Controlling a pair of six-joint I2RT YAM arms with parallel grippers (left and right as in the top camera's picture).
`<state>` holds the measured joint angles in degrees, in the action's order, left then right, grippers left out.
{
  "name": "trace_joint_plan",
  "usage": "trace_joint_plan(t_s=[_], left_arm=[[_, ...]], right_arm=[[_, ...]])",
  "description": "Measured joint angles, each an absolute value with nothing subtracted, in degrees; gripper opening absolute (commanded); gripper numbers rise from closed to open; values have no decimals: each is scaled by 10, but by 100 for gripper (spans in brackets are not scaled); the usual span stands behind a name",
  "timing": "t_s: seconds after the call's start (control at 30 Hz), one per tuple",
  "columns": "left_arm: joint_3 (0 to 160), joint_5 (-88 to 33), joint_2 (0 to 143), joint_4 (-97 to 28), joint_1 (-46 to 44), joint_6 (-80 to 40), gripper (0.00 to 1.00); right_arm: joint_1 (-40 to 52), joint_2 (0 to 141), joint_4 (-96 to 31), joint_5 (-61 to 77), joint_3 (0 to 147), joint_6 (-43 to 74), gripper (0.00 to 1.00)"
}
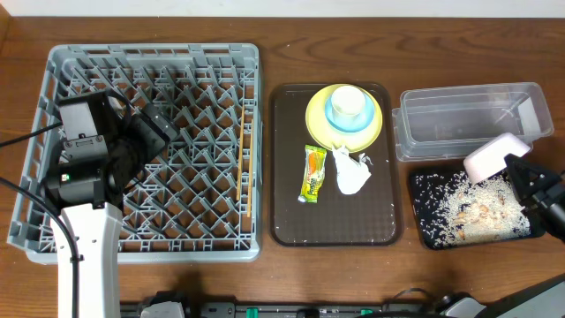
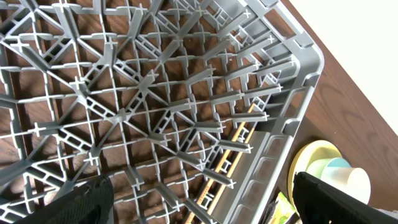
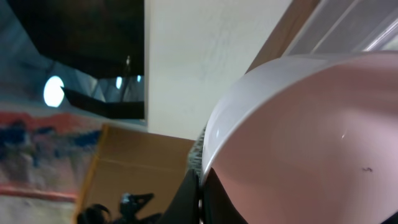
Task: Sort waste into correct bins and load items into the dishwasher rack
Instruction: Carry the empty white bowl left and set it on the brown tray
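Note:
The grey dishwasher rack (image 1: 53,159) (image 2: 292,118) fills the left of the table. A pair of wooden chopsticks (image 1: 240,159) (image 2: 235,148) lies along its right side. My left gripper (image 1: 161,132) (image 2: 205,205) hovers open over the rack, holding nothing. The yellow plate (image 1: 316,119) (image 2: 309,157) carries the light blue bowl (image 1: 340,122) (image 2: 328,167) with the small white cup (image 1: 349,102) (image 2: 353,185) inside. My right gripper (image 1: 512,163) (image 3: 200,194) is shut on the rim of the white bowl (image 1: 493,155) (image 3: 311,137), tilted over the black tray (image 1: 422,212) of rice scraps (image 1: 481,212).
The plate stack, a green-and-orange snack wrapper (image 1: 313,172) (image 2: 283,208) and a crumpled white tissue (image 1: 351,172) lie on a brown serving tray (image 1: 287,203) at the centre. The clear tub (image 1: 468,119) stands behind the black tray.

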<state>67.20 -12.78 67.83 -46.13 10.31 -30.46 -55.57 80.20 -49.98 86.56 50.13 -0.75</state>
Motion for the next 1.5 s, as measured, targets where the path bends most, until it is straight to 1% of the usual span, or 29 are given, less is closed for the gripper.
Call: trace_joint_plan(t_s=[0.13, 0.3, 0.43, 0.6, 0.63, 0.87, 1.0, 1.1, 1.3, 1.33, 1.37, 1.43, 1.5], left_arm=[[672, -128, 678, -462, 103, -305, 93], [672, -128, 678, -461, 103, -305, 93], [672, -128, 678, -462, 103, -305, 93], [672, -128, 678, -461, 103, -305, 93], [672, -128, 678, -461, 103, -305, 93], [672, -128, 678, -461, 103, -305, 93], [672, -128, 678, -461, 103, -305, 93], [672, -128, 678, -461, 103, -305, 93], [672, -128, 678, -461, 103, -305, 93], [672, -128, 678, -461, 103, -305, 93], [672, -128, 678, -461, 103, -305, 93], [672, -128, 678, -461, 103, -305, 93], [672, -128, 678, -461, 103, -305, 93]], right_arm=[[-537, 801, -500, 838, 501, 27, 1], [-431, 785, -492, 716, 512, 72, 1], [-311, 765, -489, 620, 565, 95, 1], [-115, 734, -486, 495, 633, 134, 1], [-86, 730, -486, 477, 636, 140, 1], [198, 741, -501, 250, 638, 196, 1], [302, 766, -510, 160, 637, 227, 1], [357, 793, -526, 105, 636, 251, 1], [421, 863, -528, 54, 635, 283, 2], [428, 876, -525, 50, 635, 285, 4], [434, 886, -522, 48, 635, 287, 8], [443, 905, -516, 44, 634, 295, 26], [450, 918, -511, 40, 634, 296, 38]])
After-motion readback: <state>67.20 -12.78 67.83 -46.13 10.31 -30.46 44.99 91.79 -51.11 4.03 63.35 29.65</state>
